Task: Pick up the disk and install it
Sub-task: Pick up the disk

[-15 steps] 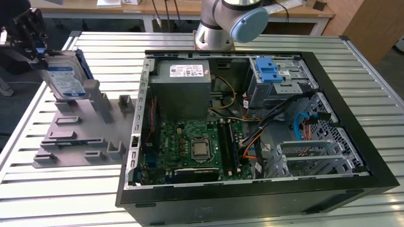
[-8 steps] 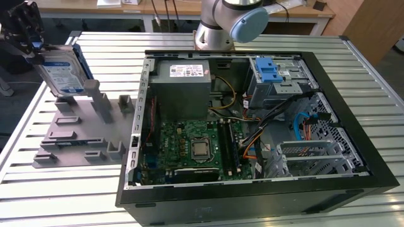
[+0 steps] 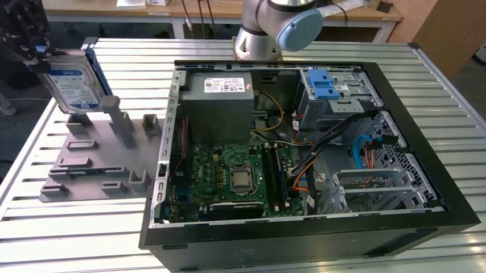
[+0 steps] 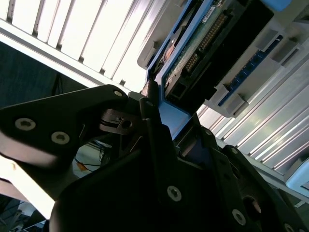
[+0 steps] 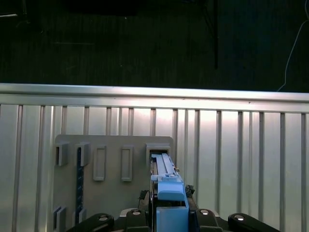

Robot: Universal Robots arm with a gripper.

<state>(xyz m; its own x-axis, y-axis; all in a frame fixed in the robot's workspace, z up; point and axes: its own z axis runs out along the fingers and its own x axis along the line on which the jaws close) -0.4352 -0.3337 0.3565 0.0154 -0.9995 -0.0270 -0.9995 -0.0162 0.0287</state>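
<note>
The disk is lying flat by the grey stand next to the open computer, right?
Not quite: it is not lying flat. In the exterior view the disk hangs upright in the air above the grey stand, next to the open computer, with the gripper at its top.

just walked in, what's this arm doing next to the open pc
The arm's gripper is shut on the disk, clamping the top edge of its blue carrier. The disk hangs upright above the grey holder rack, to the exterior view's left of the open computer case. It is not yet in the case's drive cage.
</note>
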